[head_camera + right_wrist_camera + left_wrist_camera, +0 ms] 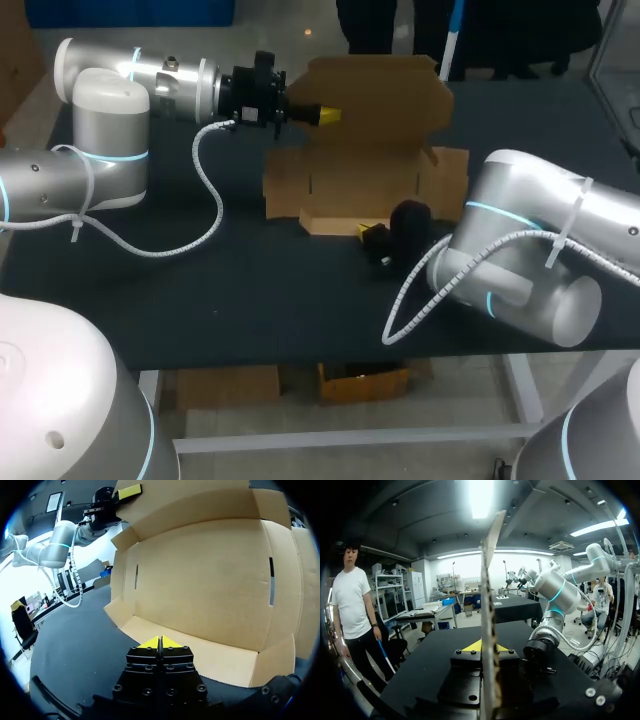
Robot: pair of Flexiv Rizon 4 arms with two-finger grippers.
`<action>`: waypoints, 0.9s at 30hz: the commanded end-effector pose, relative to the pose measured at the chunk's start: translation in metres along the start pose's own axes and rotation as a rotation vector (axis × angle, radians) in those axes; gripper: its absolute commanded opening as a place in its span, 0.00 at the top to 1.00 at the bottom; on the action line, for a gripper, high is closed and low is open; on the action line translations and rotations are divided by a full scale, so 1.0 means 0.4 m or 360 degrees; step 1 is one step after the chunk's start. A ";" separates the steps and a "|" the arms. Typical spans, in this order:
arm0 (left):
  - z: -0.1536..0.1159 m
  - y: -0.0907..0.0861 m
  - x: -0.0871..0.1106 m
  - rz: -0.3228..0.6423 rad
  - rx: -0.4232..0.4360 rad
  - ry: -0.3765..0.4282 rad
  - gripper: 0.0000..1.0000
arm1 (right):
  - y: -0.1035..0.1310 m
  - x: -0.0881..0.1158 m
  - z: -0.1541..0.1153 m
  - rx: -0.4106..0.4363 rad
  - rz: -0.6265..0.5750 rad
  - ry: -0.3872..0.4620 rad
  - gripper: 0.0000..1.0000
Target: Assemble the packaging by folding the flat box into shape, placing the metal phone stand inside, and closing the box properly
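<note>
- Brown corrugated cardboard box (pixel 365 165) lies half-formed on the dark counter (pixel 200 290). Its base is flat, its tall rear lid panel (pixel 375 95) stands upright, and its low front flap (pixel 200 655) is tilted up only a little.
- Left tool (pixel 487 647) is clamped on the rear lid panel near its side edge, one yellow tip on each face, with the sheet edge-on between them.
- Right tool (pixel 160 642) has its two yellow tips pressed together with nothing between them. It sits low over the counter just outside the front flap, pointing at it.
- Step in hand, as I judge it, is raising the walls: the left arm steadies the back while the right arm nudges the front flap up.
- To do it well, the closed tips should meet the flap at its middle, low near the crease. That way it hinges on the score line rather than buckling or pushing the whole box away.
- Pinch on the lid should be firm without pulling, since a tug could lift the base off the counter or crease the panel.
- Each small corner tab (pixel 119 612) probably needs tucking inside before the front wall is pressed home; forcing the order risks a tear.
- No metal phone stand shows in any view, so loading and closing are not yet done.
</note>
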State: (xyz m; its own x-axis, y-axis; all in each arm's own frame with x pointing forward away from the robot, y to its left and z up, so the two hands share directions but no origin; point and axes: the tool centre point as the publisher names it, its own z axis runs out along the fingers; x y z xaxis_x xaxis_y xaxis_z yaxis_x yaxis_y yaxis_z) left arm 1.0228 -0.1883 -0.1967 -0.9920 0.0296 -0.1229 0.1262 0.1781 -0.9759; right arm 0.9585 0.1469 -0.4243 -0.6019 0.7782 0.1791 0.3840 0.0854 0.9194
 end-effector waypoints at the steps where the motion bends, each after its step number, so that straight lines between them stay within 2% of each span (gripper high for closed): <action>1: -0.001 0.002 -0.001 0.0002 0.0005 0.0003 1.00 | -0.007 0.006 0.009 -0.0009 -0.0001 -0.0019 1.00; 13: -0.001 0.002 -0.001 0.0002 0.0005 0.0003 1.00 | -0.007 0.006 0.009 -0.0009 -0.0001 -0.0019 1.00; 27: -0.008 -0.002 0.076 0.0008 -0.0003 0.0013 1.00 | -0.007 0.006 0.009 -0.0009 -0.0001 -0.0019 1.00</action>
State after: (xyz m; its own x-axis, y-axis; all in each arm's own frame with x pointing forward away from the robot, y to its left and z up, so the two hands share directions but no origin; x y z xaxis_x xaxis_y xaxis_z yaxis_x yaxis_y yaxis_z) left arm 1.0005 -0.1864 -0.1995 -0.9910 0.0519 -0.1233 0.1307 0.1769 -0.9755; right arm 0.9577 0.1485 -0.4252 -0.5960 0.7834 0.1763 0.3794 0.0811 0.9217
